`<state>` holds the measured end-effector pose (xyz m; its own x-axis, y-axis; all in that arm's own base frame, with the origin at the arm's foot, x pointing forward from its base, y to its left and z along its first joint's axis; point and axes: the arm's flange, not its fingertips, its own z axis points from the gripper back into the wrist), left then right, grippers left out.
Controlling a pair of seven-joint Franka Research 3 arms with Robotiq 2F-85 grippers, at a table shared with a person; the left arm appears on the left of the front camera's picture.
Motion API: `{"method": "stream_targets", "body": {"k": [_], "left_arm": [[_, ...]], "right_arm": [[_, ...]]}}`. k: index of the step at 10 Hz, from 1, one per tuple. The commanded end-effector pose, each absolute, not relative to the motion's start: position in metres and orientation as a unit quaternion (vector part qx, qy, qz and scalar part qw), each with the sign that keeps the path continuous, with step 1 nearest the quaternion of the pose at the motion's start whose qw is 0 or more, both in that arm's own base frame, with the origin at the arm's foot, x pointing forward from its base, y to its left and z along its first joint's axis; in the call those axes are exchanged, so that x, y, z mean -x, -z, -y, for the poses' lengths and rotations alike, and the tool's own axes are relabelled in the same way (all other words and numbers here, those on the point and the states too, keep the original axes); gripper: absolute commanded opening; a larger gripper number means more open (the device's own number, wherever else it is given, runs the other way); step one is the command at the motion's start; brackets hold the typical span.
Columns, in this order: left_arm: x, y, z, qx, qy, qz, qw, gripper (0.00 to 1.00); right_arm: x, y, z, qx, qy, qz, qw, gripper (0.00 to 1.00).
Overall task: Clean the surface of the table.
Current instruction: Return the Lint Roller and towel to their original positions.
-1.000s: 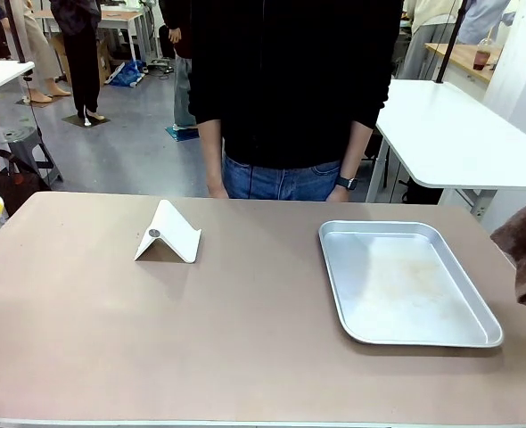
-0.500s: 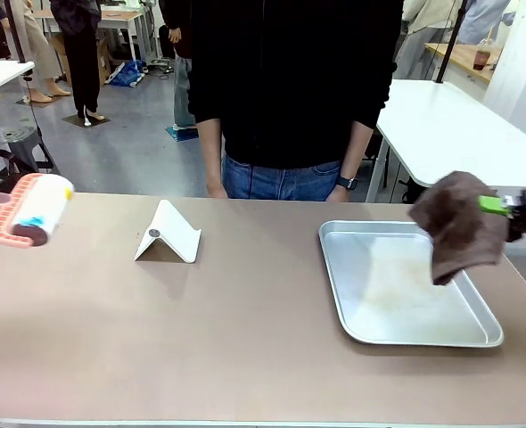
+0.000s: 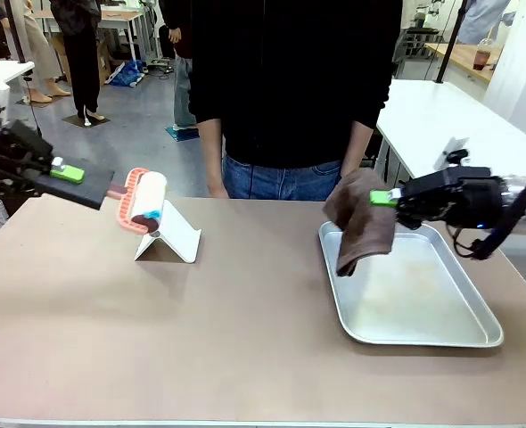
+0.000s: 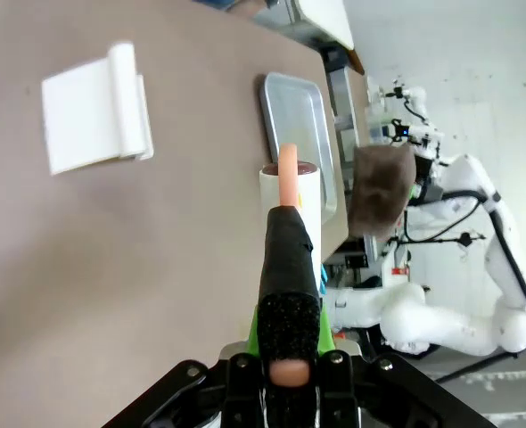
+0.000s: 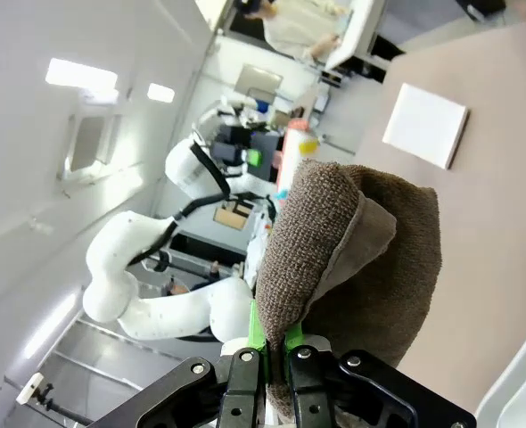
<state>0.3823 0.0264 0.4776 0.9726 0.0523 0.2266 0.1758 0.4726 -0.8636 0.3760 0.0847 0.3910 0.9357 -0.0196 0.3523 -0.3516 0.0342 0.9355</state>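
The taupe table point(image 3: 245, 330) spans the front view. My left gripper point(image 3: 67, 173) comes in at the far left, shut on the pink handle of a lint roller point(image 3: 143, 201) that hovers just above a white folded stand point(image 3: 168, 234). In the left wrist view the left gripper point(image 4: 286, 343) clamps the lint roller point(image 4: 290, 192) over the table point(image 4: 111, 267). My right gripper point(image 3: 383, 197) is shut on a brown cloth point(image 3: 361, 227) that hangs over the far left corner of the silver tray point(image 3: 423, 334). The right wrist view shows the right gripper point(image 5: 268, 355) pinching the cloth point(image 5: 352, 259).
A person in a black top stands at the far edge, hands hanging near the table's rim. The white stand point(image 4: 98, 111) lies left of centre, the tray point(image 4: 299, 125) on the right. A white-topped table point(image 3: 450, 134) stands behind on the right. The front half of the table is bare.
Both arms swung in from the sides. The left one carried the lint roller rightward to above the white stand. The right one carried the cloth leftward over the tray's far left corner.
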Motion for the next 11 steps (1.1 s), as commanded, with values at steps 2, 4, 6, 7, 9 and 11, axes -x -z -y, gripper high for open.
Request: {"method": "stream_targets", "body": {"k": [2, 4, 6, 7, 9, 11], "left_arm": [[-0.382, -0.478, -0.026, 0.512, 0.036, 0.111, 0.851, 0.22], [-0.382, -0.478, -0.026, 0.512, 0.036, 0.111, 0.851, 0.22], [-0.387, -0.476, -0.027, 0.516, 0.029, 0.109, 0.849, 0.22], [-0.401, -0.475, -0.018, 0.505, 0.041, 0.098, 0.856, 0.22], [-0.449, -0.474, 0.006, 0.459, 0.025, 0.089, 0.884, 0.22], [-0.473, -0.466, 0.029, 0.443, 0.032, 0.064, 0.894, 0.22]], "right_arm": [[-0.376, -0.391, -0.085, -0.685, -0.118, 0.135, 0.706, 0.08], [-0.376, -0.391, -0.085, -0.685, -0.118, 0.135, 0.706, 0.08], [-0.377, -0.386, -0.085, -0.684, -0.114, 0.131, 0.709, 0.08], [-0.389, -0.389, -0.097, -0.69, -0.133, 0.129, 0.7, 0.08], [-0.422, -0.383, -0.14, -0.679, -0.16, 0.11, 0.708, 0.08], [-0.436, -0.372, -0.181, -0.654, -0.173, 0.081, 0.732, 0.08]]}}
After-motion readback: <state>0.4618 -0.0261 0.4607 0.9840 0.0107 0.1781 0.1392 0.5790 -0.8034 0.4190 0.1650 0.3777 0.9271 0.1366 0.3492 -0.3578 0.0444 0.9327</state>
